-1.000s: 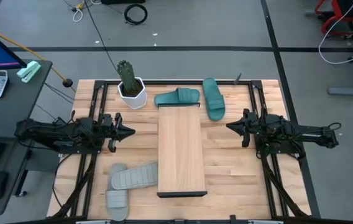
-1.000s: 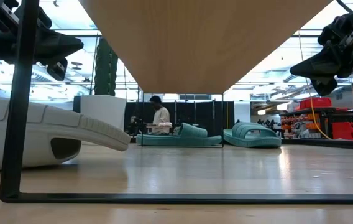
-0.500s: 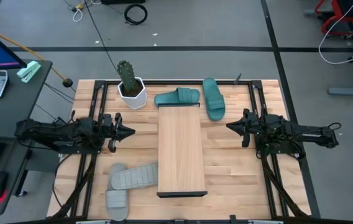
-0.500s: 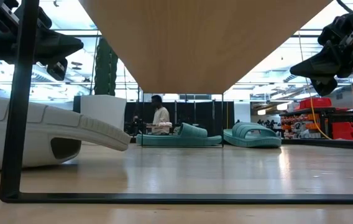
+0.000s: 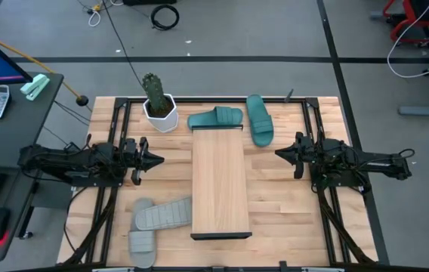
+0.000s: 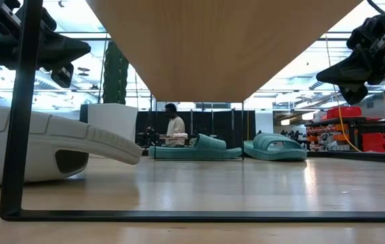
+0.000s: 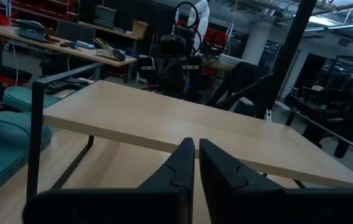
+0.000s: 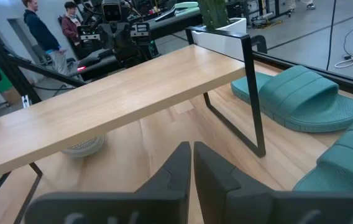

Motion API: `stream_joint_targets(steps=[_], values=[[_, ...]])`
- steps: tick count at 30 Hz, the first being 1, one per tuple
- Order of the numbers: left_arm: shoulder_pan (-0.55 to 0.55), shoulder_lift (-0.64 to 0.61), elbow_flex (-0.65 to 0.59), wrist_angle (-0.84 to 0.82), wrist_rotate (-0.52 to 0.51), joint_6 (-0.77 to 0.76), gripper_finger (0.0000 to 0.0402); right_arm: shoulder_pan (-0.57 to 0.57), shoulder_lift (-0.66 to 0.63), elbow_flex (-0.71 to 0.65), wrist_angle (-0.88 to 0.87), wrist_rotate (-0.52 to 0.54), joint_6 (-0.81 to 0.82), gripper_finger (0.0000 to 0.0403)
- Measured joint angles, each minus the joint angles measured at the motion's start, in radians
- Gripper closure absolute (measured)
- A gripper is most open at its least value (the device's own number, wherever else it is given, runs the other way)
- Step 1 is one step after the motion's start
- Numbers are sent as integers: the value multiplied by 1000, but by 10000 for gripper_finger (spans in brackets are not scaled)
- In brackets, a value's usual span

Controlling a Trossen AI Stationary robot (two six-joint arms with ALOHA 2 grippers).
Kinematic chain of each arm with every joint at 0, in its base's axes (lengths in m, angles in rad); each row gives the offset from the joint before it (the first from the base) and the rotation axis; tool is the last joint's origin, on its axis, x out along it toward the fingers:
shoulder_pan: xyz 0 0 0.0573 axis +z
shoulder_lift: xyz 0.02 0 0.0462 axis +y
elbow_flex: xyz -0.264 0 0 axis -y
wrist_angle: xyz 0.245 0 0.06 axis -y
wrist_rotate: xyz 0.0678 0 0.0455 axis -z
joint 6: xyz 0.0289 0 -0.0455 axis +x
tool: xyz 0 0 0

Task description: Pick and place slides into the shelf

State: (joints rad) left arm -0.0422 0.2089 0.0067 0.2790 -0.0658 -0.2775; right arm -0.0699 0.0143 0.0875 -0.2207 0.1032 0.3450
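Slides: two teal point(image 5: 216, 119) point(image 5: 259, 119) beyond the shelf's point(image 5: 219, 183) far end, two grey point(image 5: 163, 214) point(image 5: 142, 244) near-left. Shelf bare. Left gripper point(image 5: 156, 159) and right gripper point(image 5: 281, 154) pressed together, empty. Advice: spread fingers first, descend over a strap, pinch crosswise.
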Motion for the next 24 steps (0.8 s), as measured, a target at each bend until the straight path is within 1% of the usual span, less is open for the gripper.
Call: stream_joint_targets(steps=[9, 20, 24], values=[[0, 0, 0, 0, 0, 0, 361, 0, 0, 0, 0, 0, 0, 376], [0, 0, 0, 0, 0, 0, 374, 0, 0, 0, 0, 0, 0, 376], [0, 0, 0, 0, 0, 0, 371, 0, 0, 0, 0, 0, 0, 376]])
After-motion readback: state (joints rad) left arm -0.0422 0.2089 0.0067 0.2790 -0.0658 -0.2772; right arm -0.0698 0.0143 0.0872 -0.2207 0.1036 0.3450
